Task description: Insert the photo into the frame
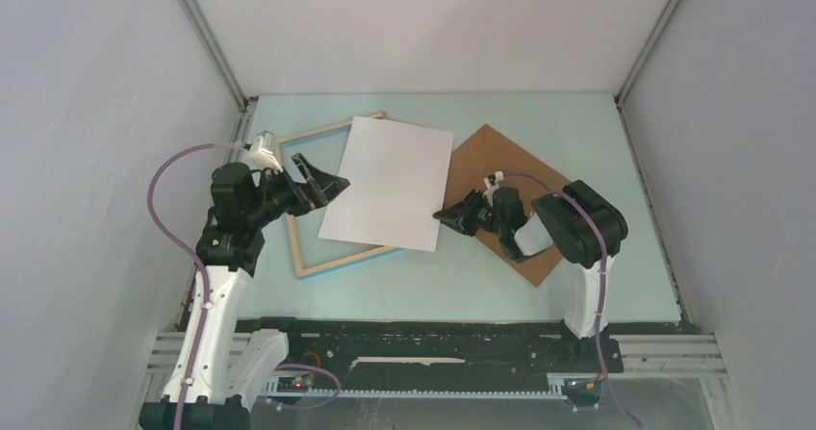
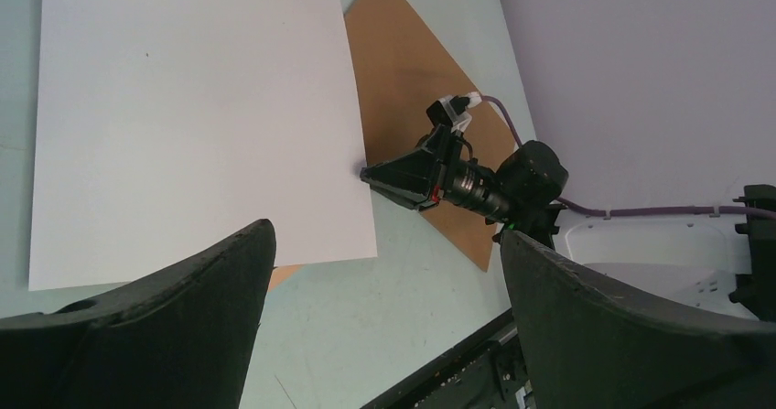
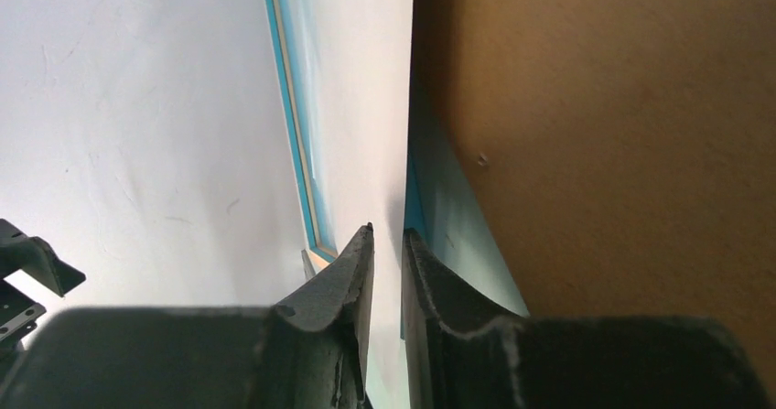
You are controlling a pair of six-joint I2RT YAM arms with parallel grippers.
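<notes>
The white rectangular paper photo (image 1: 390, 182) looks matt and smooth. The thin rectangular light-wood frame (image 1: 344, 262) is pale and matt. The plain brown backing board (image 1: 500, 161) looks matt and fibrous.

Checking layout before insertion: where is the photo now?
Top view: the photo lies centrally, white side up, overlapping the frame on its left, its right edge at the right end effector, beside the backing board.

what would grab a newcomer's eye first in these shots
The big white sheet, the photo white side up, lies skewed over the frame in the middle. Next, the right end effector, jaws narrow around the photo's right edge, beside the brown board. The left end effector gapes open opposite.
</notes>
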